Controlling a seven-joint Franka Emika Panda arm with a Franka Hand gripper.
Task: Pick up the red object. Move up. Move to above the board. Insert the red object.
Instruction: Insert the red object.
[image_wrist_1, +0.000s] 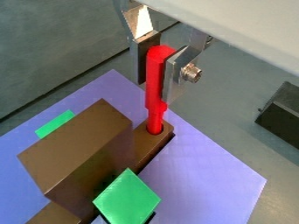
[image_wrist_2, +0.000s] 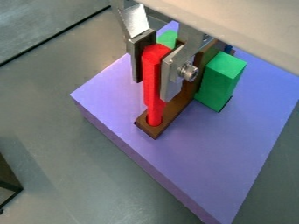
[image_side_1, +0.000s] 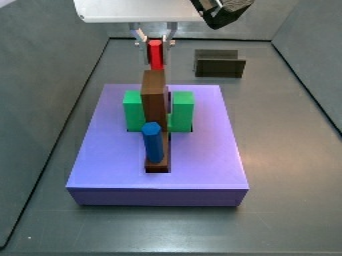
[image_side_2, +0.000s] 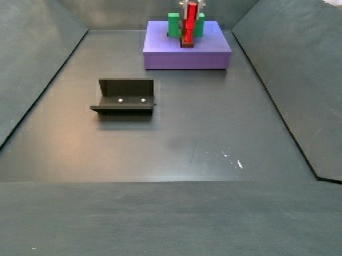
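Red object (image_wrist_1: 156, 87), upright between my fingers (image_wrist_1: 170, 72), seated in the board (image_wrist_2: 165, 115).
My flat silver plates with dark pads clamp the smooth, slim red cylinder near its top; below them its foot sits in a hole at the end of the matte brown slab. Glossy green blocks (image_wrist_2: 222, 80) flank the slab on the flat purple platform (image_wrist_2: 222, 166); a blue peg (image_side_1: 154, 142) stands at the slab's far end.

We see a dull grey floor (image_side_2: 174, 140) with faint scuffs and a small glint of light, low grey walls (image_side_2: 40, 70) sloping up around it, our end effector (image_wrist_2: 156, 72) above the far end, the dark fixture (image_side_2: 124, 97) standing alone mid-floor.
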